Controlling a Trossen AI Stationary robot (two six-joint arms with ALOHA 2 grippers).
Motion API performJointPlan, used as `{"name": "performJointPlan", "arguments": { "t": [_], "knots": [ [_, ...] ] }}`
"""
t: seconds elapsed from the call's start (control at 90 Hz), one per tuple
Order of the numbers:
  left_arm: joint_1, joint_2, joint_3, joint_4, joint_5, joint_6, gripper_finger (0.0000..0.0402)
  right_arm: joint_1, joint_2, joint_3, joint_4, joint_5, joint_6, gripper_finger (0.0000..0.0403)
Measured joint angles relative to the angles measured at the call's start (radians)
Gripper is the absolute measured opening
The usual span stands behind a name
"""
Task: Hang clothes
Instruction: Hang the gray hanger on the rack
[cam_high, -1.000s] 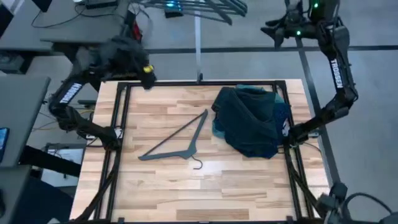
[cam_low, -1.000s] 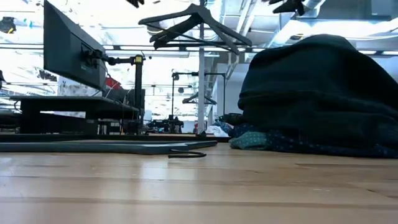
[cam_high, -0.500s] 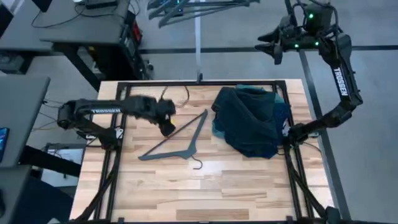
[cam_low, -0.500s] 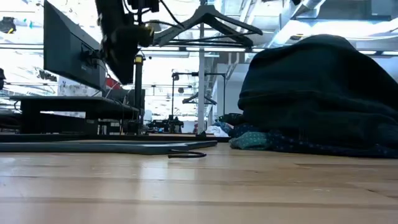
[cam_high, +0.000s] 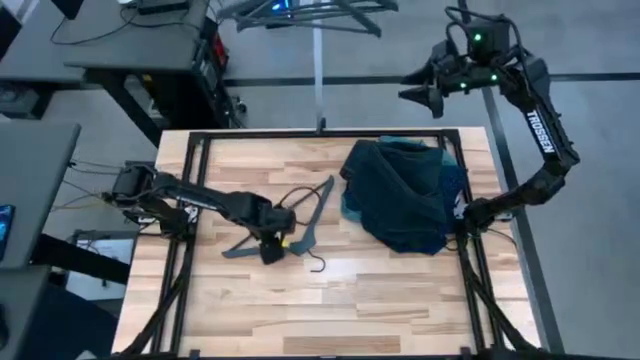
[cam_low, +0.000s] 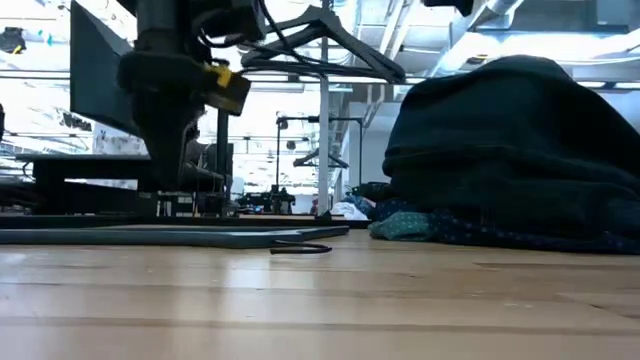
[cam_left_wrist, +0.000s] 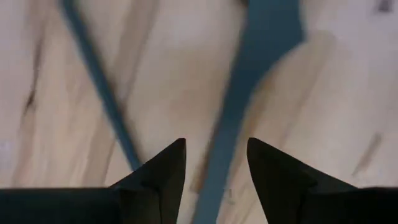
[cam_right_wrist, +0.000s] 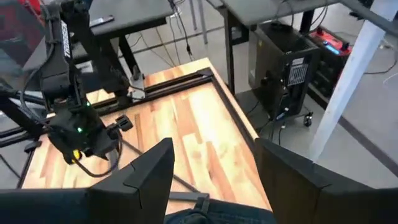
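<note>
The left end effector (cam_high: 272, 243) hovers low over the black hanger (cam_high: 300, 215), fingers (cam_left_wrist: 163, 174) spread apart, seemingly straddling one arm. The clothes (cam_high: 405, 195) lie heaped just beside the hanger on the bench (cam_high: 330, 310). The right end effector (cam_high: 420, 90), open, hangs beyond the bench's far edge.

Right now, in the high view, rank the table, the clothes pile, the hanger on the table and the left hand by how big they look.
1. table
2. clothes pile
3. hanger, long but thin, partly under the left hand
4. left hand, open over the hanger; it sits nearer the camera, so it may look slightly bigger than it is
</note>
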Motion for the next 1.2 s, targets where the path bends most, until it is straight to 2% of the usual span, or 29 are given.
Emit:
{"name": "performJointPlan", "arguments": {
  "t": [0.267,0.522,0.722,0.811,0.933,1.078,1.2],
  "knots": [
    [-0.006,0.024,-0.005,0.026,-0.001,0.063,0.0153,0.030,0.003,-0.007,-0.010,0.000,-0.026,0.0208],
    [-0.019,0.157,-0.005,0.104,0.047,0.077,0.0153,0.028,0.003,-0.006,-0.025,0.001,-0.027,0.0208],
    [-0.020,0.251,0.002,0.086,0.061,0.062,0.0150,0.028,0.003,-0.006,-0.024,0.001,-0.028,0.0208],
    [-0.018,0.271,0.012,0.056,0.089,0.063,0.0124,0.028,0.003,-0.006,-0.025,0.000,-0.038,0.0208],
    [-0.016,0.264,0.036,0.033,0.113,0.090,0.0043,0.028,0.003,-0.006,-0.024,0.001,-0.042,0.0208],
    [0.004,0.240,0.108,-0.070,0.146,0.109,0.0042,0.023,0.003,-0.006,-0.042,0.007,-0.046,0.0208],
    [0.043,0.137,0.202,-0.174,0.235,0.144,0.0042,0.006,0.004,-0.006,-0.072,0.008,-0.053,0.0208]
  ]
}}
